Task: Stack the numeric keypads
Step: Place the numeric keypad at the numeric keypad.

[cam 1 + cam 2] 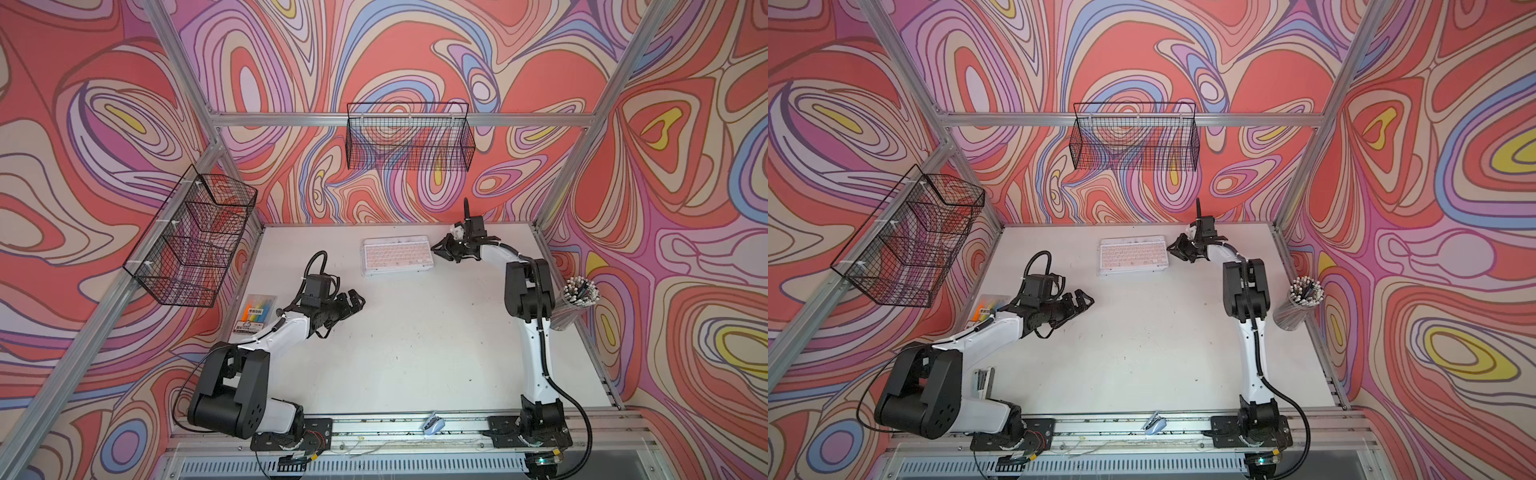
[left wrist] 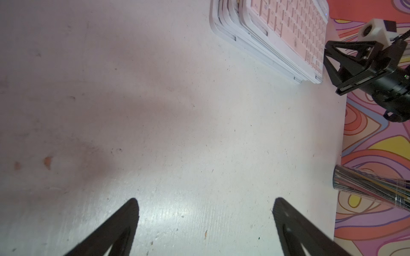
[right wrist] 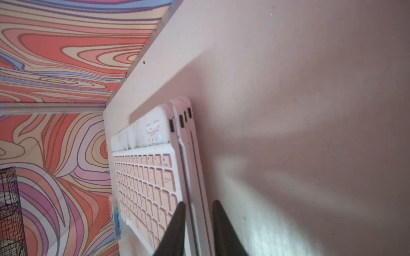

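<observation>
We judge the stacking nearly done: the numeric keypads [image 1: 397, 254] lie piled, pink on top, by the counter's [image 1: 415, 353] far edge, their layers slightly fanned. The right hand [image 1: 436, 249] is narrowed at the pile's end; grasping or not, we cannot tell. The left hand [image 1: 358, 300] hangs released. Next, we would gently square the edges.

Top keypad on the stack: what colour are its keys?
Pink, on the top keypad; clearest in the right wrist view.

You will find nothing legible here: the label on the packet of highlighters [image 1: 258, 312] is blurred print, and the key legends on the top pink keypad [image 3: 144, 184] are too faint to read.
</observation>
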